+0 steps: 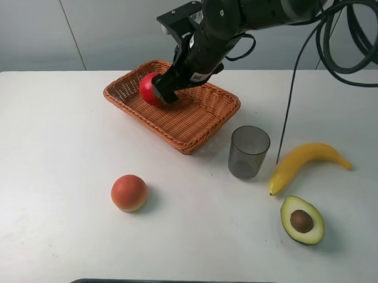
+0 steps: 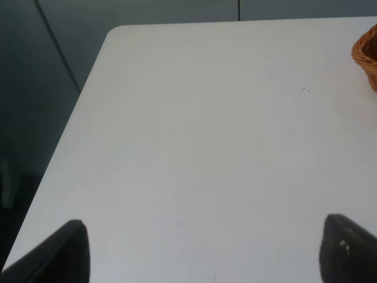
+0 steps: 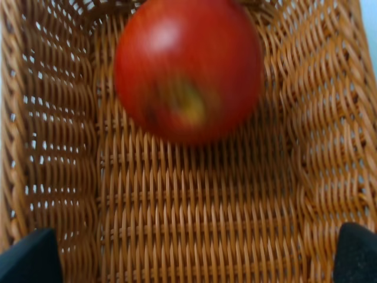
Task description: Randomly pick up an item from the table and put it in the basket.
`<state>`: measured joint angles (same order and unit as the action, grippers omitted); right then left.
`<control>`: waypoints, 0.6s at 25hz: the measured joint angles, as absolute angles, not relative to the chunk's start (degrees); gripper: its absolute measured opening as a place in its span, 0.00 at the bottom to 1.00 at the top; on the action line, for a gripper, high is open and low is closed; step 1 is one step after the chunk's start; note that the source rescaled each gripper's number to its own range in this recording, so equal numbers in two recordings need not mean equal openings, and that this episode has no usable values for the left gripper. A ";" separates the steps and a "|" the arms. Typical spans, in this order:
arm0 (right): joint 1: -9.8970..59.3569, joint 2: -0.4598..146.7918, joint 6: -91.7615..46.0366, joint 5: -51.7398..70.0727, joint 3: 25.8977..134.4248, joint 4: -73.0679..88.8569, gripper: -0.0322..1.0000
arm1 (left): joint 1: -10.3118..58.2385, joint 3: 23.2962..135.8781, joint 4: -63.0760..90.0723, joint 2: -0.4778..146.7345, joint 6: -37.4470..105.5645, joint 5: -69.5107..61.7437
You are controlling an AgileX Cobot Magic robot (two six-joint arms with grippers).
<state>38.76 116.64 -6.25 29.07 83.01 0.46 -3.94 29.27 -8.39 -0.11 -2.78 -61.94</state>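
The red apple (image 1: 147,86) lies inside the orange-brown wicker basket (image 1: 196,126) near its far left end. My right gripper (image 1: 165,90) hangs over the basket right beside the apple. In the right wrist view the apple (image 3: 187,71) is blurred and sits on the woven floor (image 3: 194,212), beyond my open right gripper (image 3: 194,259), whose fingers are wide apart and do not touch it. My left gripper (image 2: 203,253) is open and empty over the bare white table (image 2: 206,147); it is out of the exterior high view.
On the table (image 1: 63,142) in front of the basket are an orange-pink round fruit (image 1: 129,193), a grey translucent cup (image 1: 248,151), a yellow banana (image 1: 304,162) and a halved avocado (image 1: 302,220). A basket corner (image 2: 366,56) shows in the left wrist view.
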 joint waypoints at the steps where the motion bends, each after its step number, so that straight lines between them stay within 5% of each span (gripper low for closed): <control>1: 38.76 116.16 -5.92 29.69 83.01 0.46 0.99 | -3.94 29.27 -8.39 -0.11 -2.78 -61.94; 15: 33.57 98.44 -1.11 38.75 68.29 9.71 1.00 | -3.94 29.27 -8.39 -0.11 -2.78 -61.94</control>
